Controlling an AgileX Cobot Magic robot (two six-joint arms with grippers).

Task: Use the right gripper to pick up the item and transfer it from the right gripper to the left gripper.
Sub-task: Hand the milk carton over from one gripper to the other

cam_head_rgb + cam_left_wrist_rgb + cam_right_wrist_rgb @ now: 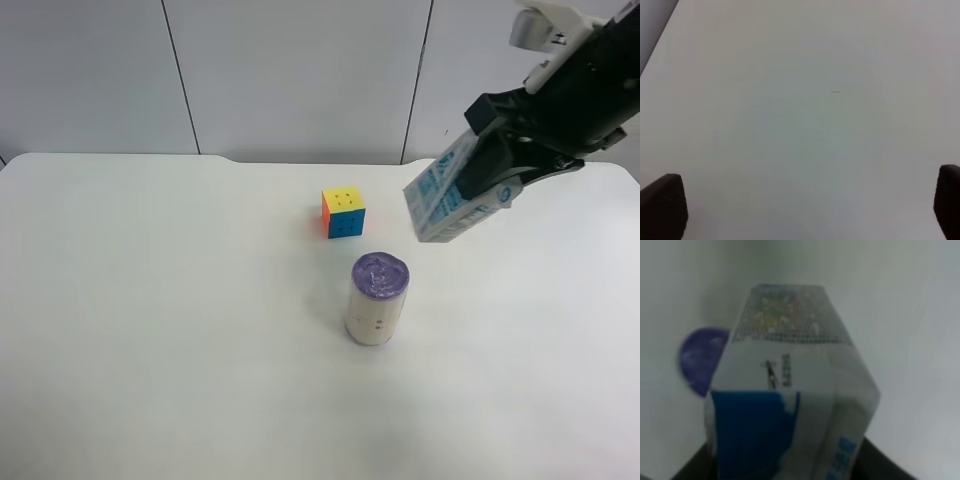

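Note:
My right gripper (497, 160), on the black arm with a white block (545, 30) at its wrist, is shut on the white-and-blue drink carton (448, 195). It holds the carton tilted in the air, above the table's right side. In the right wrist view the carton (790, 405) fills the frame between the black fingers (880, 460). My left gripper (805, 205) is open and empty over bare white table, with its fingers (662, 205) at the frame's corners. The left arm does not show in the exterior high view.
A purple-topped cream cylinder (377, 298) stands mid-table, below and to the left of the carton; its top shows in the right wrist view (700, 360). A multicoloured puzzle cube (343, 212) sits behind it. The white table (150, 300) ends at a grey panelled wall.

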